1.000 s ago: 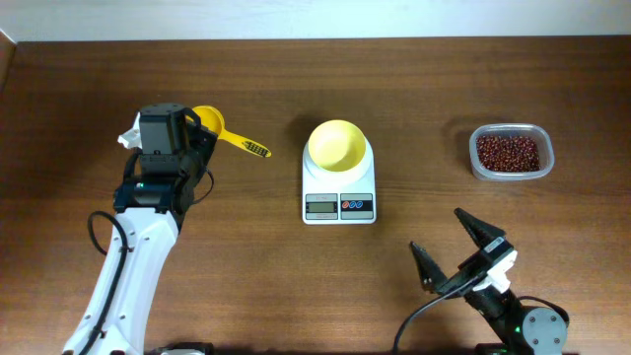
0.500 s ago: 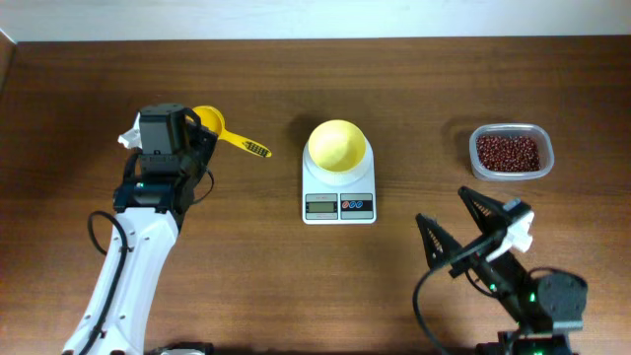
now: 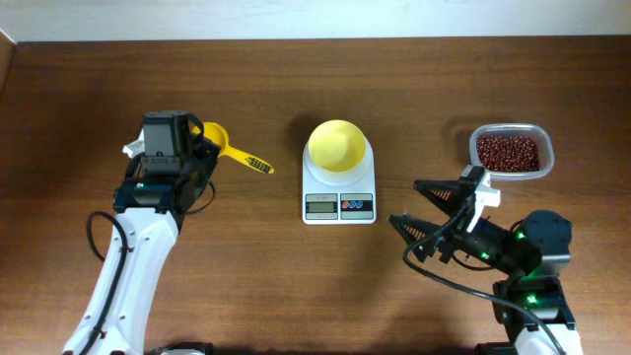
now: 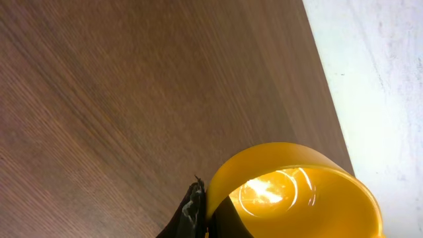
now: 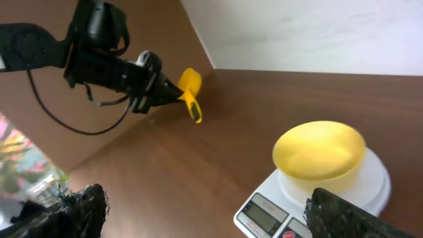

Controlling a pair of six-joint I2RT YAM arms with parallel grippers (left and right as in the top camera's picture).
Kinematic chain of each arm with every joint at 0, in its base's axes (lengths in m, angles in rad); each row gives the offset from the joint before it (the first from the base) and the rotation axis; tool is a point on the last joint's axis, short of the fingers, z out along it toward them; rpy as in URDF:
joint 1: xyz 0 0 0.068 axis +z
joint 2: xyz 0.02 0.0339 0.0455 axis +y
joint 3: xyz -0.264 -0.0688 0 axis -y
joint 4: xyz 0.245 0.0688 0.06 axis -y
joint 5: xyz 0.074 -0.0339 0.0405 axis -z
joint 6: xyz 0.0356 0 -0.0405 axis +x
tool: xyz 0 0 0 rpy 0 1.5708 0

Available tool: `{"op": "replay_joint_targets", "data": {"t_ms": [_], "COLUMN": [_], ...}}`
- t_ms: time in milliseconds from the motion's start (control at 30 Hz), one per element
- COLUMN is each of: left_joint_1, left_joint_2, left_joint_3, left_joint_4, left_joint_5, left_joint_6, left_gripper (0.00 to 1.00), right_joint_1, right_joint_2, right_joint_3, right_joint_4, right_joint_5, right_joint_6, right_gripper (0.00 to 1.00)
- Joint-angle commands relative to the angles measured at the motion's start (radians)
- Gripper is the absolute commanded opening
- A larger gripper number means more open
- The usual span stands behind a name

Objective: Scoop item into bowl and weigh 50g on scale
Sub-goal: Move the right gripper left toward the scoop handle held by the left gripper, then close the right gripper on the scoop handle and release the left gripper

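Note:
The pale-yellow bowl [image 3: 337,146] stands empty on the white scale [image 3: 339,204] at the table's middle; both also show in the right wrist view, bowl [image 5: 320,151] on scale [image 5: 263,213]. The item, dark red-brown beans [image 3: 509,153], fills a clear tub [image 3: 511,128] at the right. My left gripper [image 3: 200,141] is shut on the rim of a yellow scoop [image 3: 225,150], handle pointing right; the scoop cup [image 4: 294,192] is empty. My right gripper [image 3: 404,203] is open, empty, raised right of the scale, fingers pointing left.
The left arm [image 5: 99,56] reaches in over bare brown wood, seen from the right wrist. The table's back edge meets a white wall [image 4: 377,79] close behind the scoop.
My right arm has risen from the front edge and turned its open fingers left toward the scale. The left gripper with the scoop has shifted slightly toward the front edge.

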Motion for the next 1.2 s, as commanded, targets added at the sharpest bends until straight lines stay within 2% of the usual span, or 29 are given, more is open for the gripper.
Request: {"op": "replay_joint_targets", "data": {"t_ms": [0, 133, 300, 500, 633, 900, 1033, 1167], "left_joint_1": [-0.001, -0.005, -0.008, -0.06, -0.122, -0.254, -0.299, -0.329], "left_joint_2": [-0.013, -0.013, -0.013, -0.013, -0.013, -0.013, -0.013, -0.013], "left_joint_3": [0.01, 0.01, 0.01, 0.01, 0.01, 0.01, 0.01, 0.01], "left_joint_4": [-0.037, -0.043, -0.042, -0.037, -0.026, 0.027, 0.055, 0.065], "left_joint_5": [0.015, 0.016, 0.095, 0.119, 0.119, 0.119, 0.119, 0.119], "left_joint_6": [-0.127, -0.148, -0.148, -0.148, -0.148, -0.148, -0.208, -0.212], "left_gripper": [0.0, 0.0, 0.0, 0.0, 0.0, 0.0, 0.0, 0.0], "right_joint_1": [0.006, 0.006, 0.011, 0.146, 0.26, 0.423, 0.481, 0.512], "right_joint_2": [0.027, 0.095, 0.253, 0.435, 0.482, 0.483, 0.483, 0.483], "right_joint_3": [0.016, 0.016, 0.016, 0.016, 0.016, 0.016, 0.016, 0.016], "right_joint_4": [0.071, 0.186, 0.386, 0.562, 0.615, 0.615, 0.615, 0.615], "right_joint_5": [-0.049, -0.048, -0.045, 0.077, 0.194, 0.436, 0.545, 0.619], "right_joint_6": [0.005, 0.06, 0.312, 0.497, 0.508, 0.506, 0.507, 0.505], "right_gripper": [0.99, 0.98, 0.96, 0.82, 0.77, 0.63, 0.54, 0.49]}}
